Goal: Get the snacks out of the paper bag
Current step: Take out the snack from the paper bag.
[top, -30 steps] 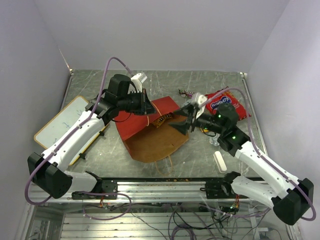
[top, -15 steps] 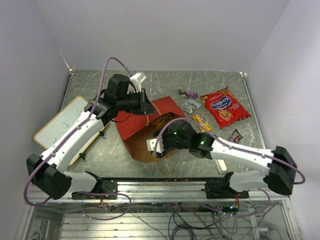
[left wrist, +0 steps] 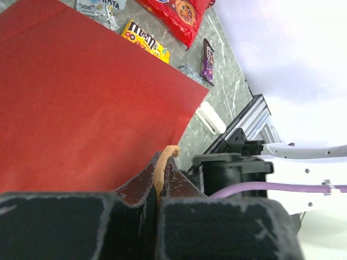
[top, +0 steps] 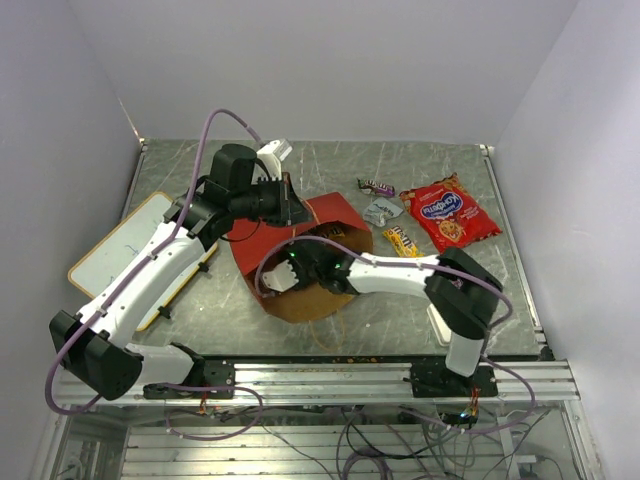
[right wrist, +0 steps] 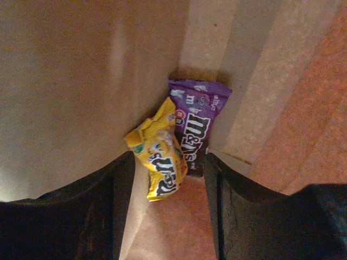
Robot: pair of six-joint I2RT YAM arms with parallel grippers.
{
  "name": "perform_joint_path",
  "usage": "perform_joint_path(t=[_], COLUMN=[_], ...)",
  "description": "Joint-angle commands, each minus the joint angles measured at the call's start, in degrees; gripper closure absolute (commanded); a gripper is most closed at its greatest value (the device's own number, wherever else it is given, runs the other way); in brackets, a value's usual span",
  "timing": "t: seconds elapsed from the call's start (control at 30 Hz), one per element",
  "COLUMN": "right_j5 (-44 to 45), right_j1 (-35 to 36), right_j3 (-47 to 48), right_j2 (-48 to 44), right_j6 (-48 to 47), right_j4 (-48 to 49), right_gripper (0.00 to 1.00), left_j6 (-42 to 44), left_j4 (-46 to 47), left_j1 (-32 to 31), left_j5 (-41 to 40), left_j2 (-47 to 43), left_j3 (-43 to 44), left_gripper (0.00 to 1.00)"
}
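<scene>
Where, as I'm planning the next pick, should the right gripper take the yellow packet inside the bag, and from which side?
Its crumpled near half, across the narrow width. Come straight in through the mouth of the bag: the yellow packet lies lengthwise toward the open right gripper, its far end wedged in the fold against the purple packet, so the near half is likely freest.

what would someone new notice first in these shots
The red paper bag lies mid-table, its handle pinched by the left end effector, while the right arm reaches deep into its mouth. Inside, the right end effector stands open before a yellow packet and a purple packet wedged in the far corner. A large red packet lies on the table to the right.
</scene>
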Motion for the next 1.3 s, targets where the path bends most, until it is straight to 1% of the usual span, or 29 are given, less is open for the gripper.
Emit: perform_joint_path(t=[0.0, 0.17, 0.3, 0.43, 0.5, 0.57, 0.73, 0.87, 0.97, 1.07, 1.27], right_j5=[8.26, 8.27, 6.16, 4.04, 3.25, 2.38, 1.62, -2.76, -6.29, -9.99, -20.84], right_j1=[-1.59, -3.51, -5.1, -6.66, -7.35, -8.07, -8.22, -7.78, -7.23, -6.74, -6.18], right_j3=[5.73, 9.71, 10.85, 10.23, 9.85, 9.99, 10.25, 8.09, 5.55, 2.43, -5.78], right_j2=[6.4, 11.65, 13.29, 15.11, 15.58, 15.98, 14.86, 9.87, 5.68, 0.57, -13.13], right_j6=[-3.05, -2.85, -0.74, 0.64, 0.79, 1.71, 4.84, 7.3, 8.23, 9.17, 9.25], right_j4=[0.07, -2.41, -3.41, -3.1, -2.91, -3.0, -3.95, -3.57, -4.13, -4.9, -4.49], right_gripper=[0.47, 0.46, 0.43, 0.42, 0.44, 0.5, 0.84, 0.99, 1.0, 1.0, 1.0], left_j6=[2.56, 2.9, 3.39, 3.93, 4.17, 4.31, 4.34, 4.32, 4.44, 4.02, 3.35], left_j4=[-1.85, -2.82, -3.34, -3.86, -4.41, -4.39, -5.0, -4.65, -4.45, -3.59, -2.78], left_j1=[0.33, 0.36, 0.37, 0.31, 0.34, 0.37, 0.34, 0.33, 0.46, 0.61, 0.84], left_j5=[1.59, 2.77, 2.23, 1.5, 1.73, 1.87, 1.13, 0.85, -0.22, 0.8, 1.81], left_j2=[-0.28, 0.59, -0.42, -0.14, 0.27, 0.14, -0.37, 0.13, 0.7, 1.46, 3.31], left_j3=[3.11, 3.66, 3.45, 4.48, 4.9, 4.59, 4.55, 4.5, 4.11, 4.09, 5.06], left_gripper=[0.93, 0.93, 0.93, 0.93, 0.93, 0.93, 0.93, 0.93, 0.93, 0.93, 0.93])
